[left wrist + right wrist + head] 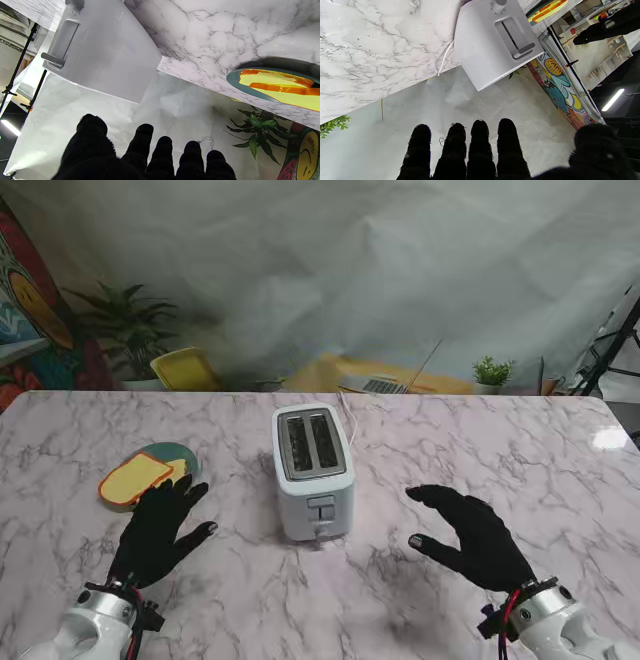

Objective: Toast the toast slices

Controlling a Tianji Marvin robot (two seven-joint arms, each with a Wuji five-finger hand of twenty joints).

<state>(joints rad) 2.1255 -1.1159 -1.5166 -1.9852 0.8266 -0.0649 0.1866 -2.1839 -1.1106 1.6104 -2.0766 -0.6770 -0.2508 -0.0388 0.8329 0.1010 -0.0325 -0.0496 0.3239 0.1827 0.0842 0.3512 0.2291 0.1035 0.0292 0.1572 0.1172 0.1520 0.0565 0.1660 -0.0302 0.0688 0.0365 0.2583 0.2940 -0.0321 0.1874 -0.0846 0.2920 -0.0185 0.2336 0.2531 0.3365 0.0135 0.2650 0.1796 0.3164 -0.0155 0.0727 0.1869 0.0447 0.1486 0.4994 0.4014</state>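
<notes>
A white two-slot toaster [313,470] stands mid-table, both slots looking empty, its lever [321,512] on the face toward me. Two yellow toast slices [137,478] with orange crusts lie overlapping on a teal plate [190,457] to its left. My left hand [160,525], in a black glove, hovers open just nearer to me than the plate, fingertips at the toast's edge. My right hand [470,532] is open too, to the right of the toaster, holding nothing. The left wrist view shows toaster [100,50], slices [277,82] and spread fingers [165,155]; the right wrist view shows the toaster [495,42].
The toaster's white cord [347,412] runs off the far table edge. Beyond that edge sit a yellow chair [186,369], a laptop [380,385] and potted plants [490,372]. A light stand [610,345] is at far right.
</notes>
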